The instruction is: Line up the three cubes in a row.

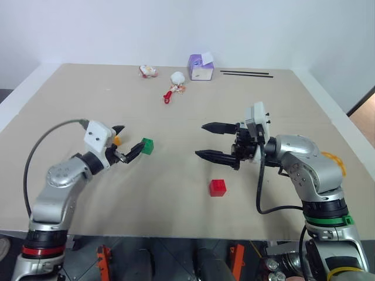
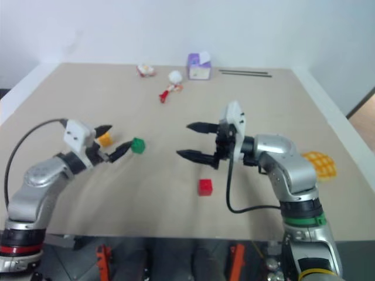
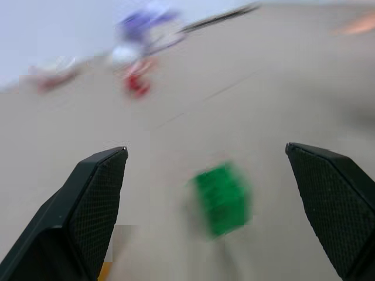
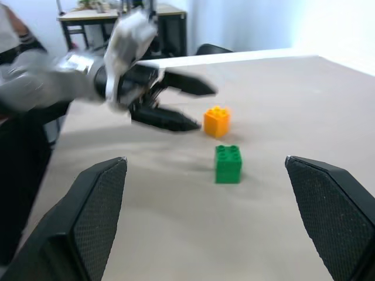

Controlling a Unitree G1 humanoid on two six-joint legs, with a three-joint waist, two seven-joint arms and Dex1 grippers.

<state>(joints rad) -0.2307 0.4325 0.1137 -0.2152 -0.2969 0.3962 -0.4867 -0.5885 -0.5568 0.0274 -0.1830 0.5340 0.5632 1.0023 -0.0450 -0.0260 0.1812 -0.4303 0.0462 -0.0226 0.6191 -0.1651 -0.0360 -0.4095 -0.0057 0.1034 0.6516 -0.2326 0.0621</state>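
the three cubes are shown apart on the bench [image 1: 176, 216]: the green cube [image 1: 147, 146] and the orange cube [image 4: 216, 121] lie near each other on the robot's left, while the red cube [image 1: 217, 187] rests alone, nearer the front edge and well apart from the other two. the left gripper [image 1: 130, 140] is held low, its fingers spread wide and empty; the green cube is seen just ahead of the tips, and the orange cube just beside the gripper's body. the right gripper [image 1: 210, 140] is raised above the bench, fingers likewise wide apart and holding nothing, with the red cube below and in front of it.

risks judged from this arrangement: the green cube could be nudged or tipped by a spread left finger if the approach is made off-centre, since the cube is light and unsecured. the orange cube, so close to the left gripper, could be swept aside by it during a reach. the two arms point toward each other across the middle, so a collision is possible if both advance together. the row could end crooked if the red cube is left where it lies.
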